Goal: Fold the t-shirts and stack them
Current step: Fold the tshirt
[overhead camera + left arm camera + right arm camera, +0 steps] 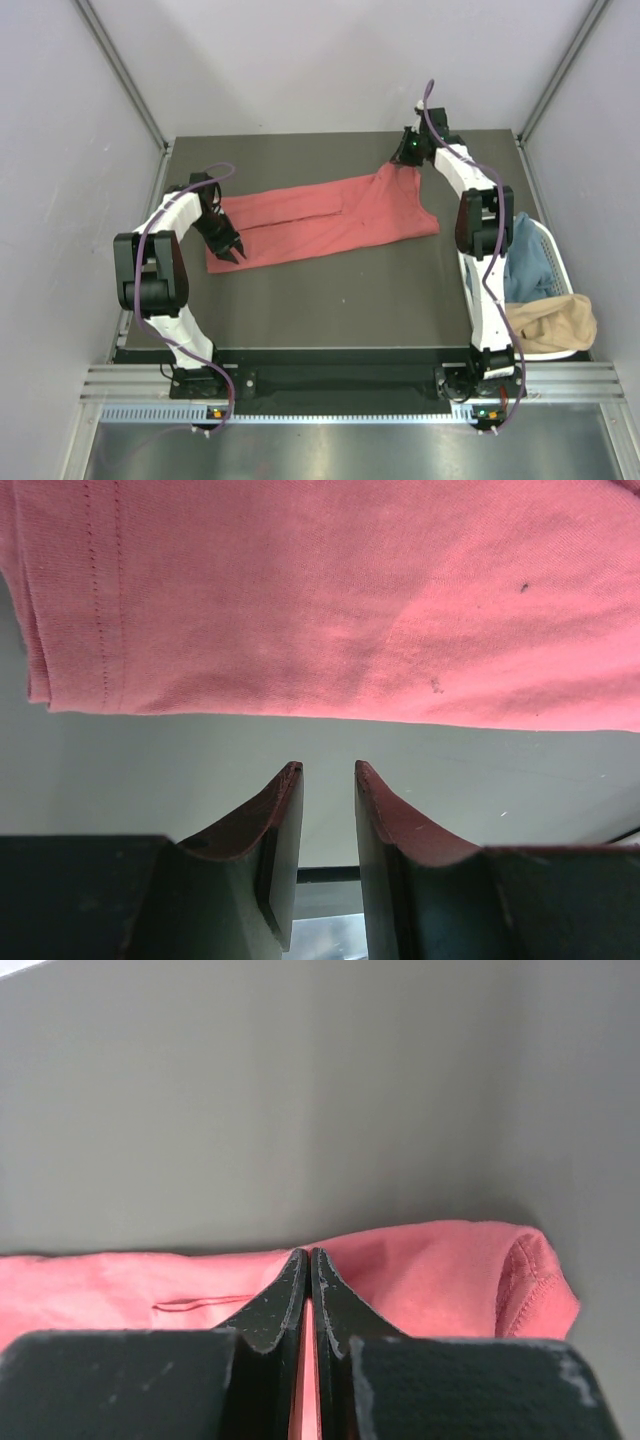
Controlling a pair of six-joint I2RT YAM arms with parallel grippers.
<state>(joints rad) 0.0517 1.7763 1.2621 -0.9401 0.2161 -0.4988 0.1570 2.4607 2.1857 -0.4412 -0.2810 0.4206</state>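
A coral-red t-shirt [330, 222] lies long and partly folded across the middle of the table. My right gripper [407, 158] is shut on its far right corner, and red cloth shows between the jaws in the right wrist view [311, 1260]. My left gripper [229, 250] is open and empty at the shirt's near left corner. In the left wrist view [327, 770] the jaws stand apart just short of the shirt's edge [330, 610]. A blue t-shirt [527, 262] and a tan t-shirt [552, 322] lie bunched in the basket.
A white slotted basket [553, 247] stands on the table's near right corner, beside the right arm. Grey walls enclose the table on three sides. Dark table top [340, 300] shows in front of the shirt.
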